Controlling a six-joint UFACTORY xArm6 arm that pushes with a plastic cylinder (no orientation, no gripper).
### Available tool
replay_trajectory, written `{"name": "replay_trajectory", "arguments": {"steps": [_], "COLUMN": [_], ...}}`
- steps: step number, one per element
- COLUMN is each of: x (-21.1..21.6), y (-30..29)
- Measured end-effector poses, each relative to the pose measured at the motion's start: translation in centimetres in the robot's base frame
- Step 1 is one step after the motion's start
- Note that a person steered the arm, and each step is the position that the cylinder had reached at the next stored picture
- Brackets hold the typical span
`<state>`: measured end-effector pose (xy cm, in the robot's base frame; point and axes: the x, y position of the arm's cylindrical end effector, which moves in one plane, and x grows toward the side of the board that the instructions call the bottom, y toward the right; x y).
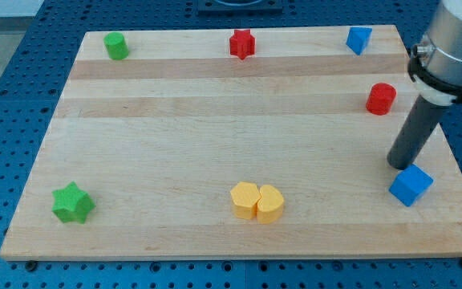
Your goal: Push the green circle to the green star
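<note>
We see bright, even overhead light; the board (215, 120) shows soft glare toward twelve o'clock, small shadows hug blocks, focus stays sharp.

Board (215, 120): pale wood, light and slightly darker bands running left to right.
Green circle (116, 46): bright green, plain.
Green star (72, 202): bright green, same shade as the circle.
Red star (242, 43): deep red, plain.
Red cylinder (381, 99): red, plain.
Blue block at the view's top (358, 39): mid blue.
Blue cube (411, 185): mid blue, lighter top face.
Two yellow blocks (257, 201): orange-yellow, unpatterned.
My tip (397, 164): dark grey, near black.
Surrounding table (22, 88): blue, dotted with a regular grid of dark holes.
</note>
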<state>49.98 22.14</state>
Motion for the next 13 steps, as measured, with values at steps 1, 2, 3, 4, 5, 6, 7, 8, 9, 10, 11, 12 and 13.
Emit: {"name": "replay_trajectory", "arguments": {"steps": [1,2,3,4,5,6,7,8,9,10,11,12,13], "x": [0.1,1.6,3.4,3.5,3.5,2.3,-0.7,-4.1,-6.8,-8.7,-10.3,-12.1,-13.4], "y": [0.5,0.5,0.5,0.5,0.5,0.5,0.5,0.5,0.5,0.5,1.5,2.4,1.8]}}
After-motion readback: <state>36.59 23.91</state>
